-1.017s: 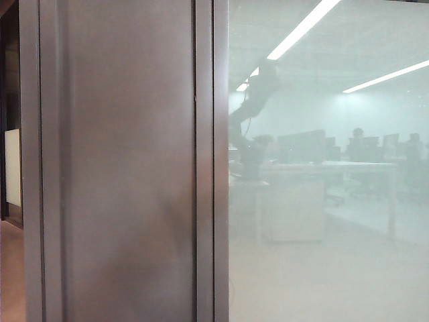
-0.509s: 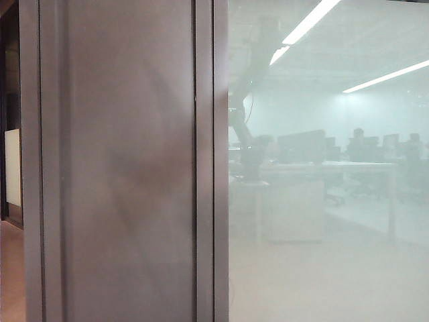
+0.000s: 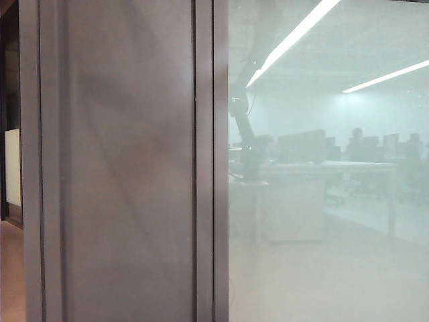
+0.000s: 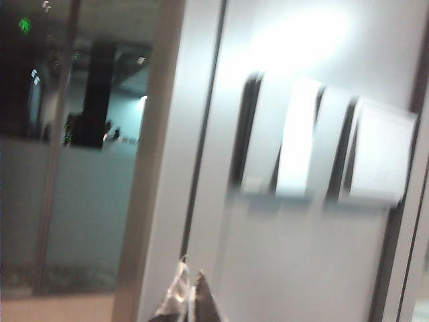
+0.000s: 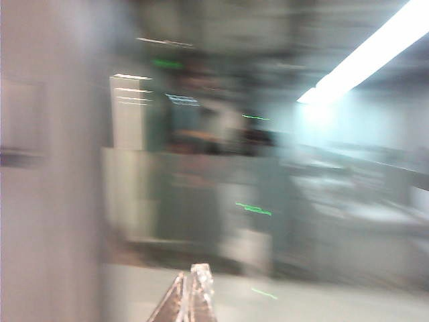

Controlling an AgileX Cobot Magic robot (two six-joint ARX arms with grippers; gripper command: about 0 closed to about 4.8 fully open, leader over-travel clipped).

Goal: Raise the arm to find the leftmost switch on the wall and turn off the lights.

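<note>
Frosted glass (image 3: 322,201) showed you the arm (image 3: 242,127) raised; left end effector (image 4: 189,295) and right end effector (image 5: 191,295) were clenched near the switch panel (image 4: 322,141).

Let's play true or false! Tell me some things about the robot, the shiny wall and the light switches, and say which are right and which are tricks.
1. The arm shows as a hazy shape in the frosted glass. True.
2. The ceiling lights are off. False: the long strips glow bright.
3. The left wrist view shows switches on the wall. True.
4. The left claw is pressing a switch. False: its tips are apart from the switches, touching nothing.
5. The right claw holds a cup. False: nothing shows between its tips, which sit close together.
</note>
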